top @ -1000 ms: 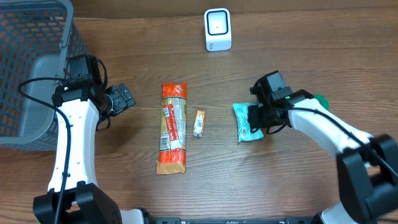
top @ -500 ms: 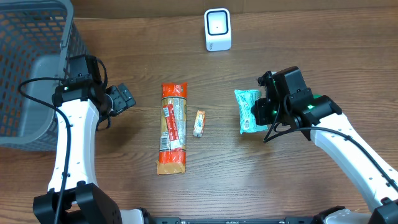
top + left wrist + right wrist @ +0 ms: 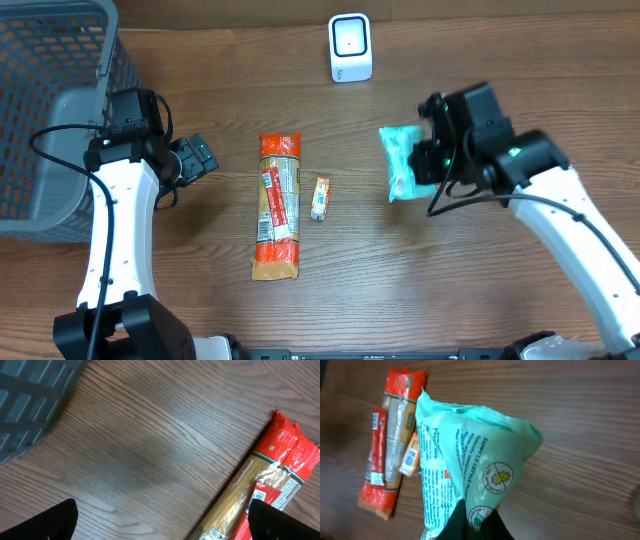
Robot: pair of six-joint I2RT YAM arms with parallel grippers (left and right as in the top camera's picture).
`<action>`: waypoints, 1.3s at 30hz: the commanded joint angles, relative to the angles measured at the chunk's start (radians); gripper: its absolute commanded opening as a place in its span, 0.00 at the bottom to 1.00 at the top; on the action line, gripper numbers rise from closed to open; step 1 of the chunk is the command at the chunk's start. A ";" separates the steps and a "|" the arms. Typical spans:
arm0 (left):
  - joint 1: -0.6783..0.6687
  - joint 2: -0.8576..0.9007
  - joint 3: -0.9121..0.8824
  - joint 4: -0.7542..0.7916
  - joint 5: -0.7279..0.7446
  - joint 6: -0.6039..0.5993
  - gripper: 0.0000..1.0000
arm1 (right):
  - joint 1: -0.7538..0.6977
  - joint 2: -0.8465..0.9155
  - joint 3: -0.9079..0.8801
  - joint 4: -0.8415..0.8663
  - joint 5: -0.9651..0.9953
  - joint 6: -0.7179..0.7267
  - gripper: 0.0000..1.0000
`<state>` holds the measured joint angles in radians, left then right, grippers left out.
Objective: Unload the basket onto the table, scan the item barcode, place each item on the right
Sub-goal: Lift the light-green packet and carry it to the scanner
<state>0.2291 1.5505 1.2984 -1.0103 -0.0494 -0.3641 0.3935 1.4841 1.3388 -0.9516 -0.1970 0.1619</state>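
While the right gripper [image 3: 428,165] clamps one end of the green bag [image 3: 400,160] at centre right of the overhead frame, the scanner [image 3: 350,47] stands at top centre, well apart. The pasta pack [image 3: 278,205] and a small sachet [image 3: 319,198] lie mid-frame. At left, beside the basket [image 3: 60,60], the left gripper [image 3: 200,158] has its jaws spread wide. Left wrist view: bare table [image 3: 150,435], pasta pack at right. Right wrist view: the bag fills the centre, pinched at the bottom edge.
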 commanded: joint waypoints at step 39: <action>0.000 -0.001 0.000 0.001 -0.006 -0.006 1.00 | 0.200 0.702 0.743 0.610 1.142 -0.615 0.04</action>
<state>0.2291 1.5505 1.2984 -1.0096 -0.0494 -0.3641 0.5713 2.1208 2.0556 -0.4057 0.7853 -0.3290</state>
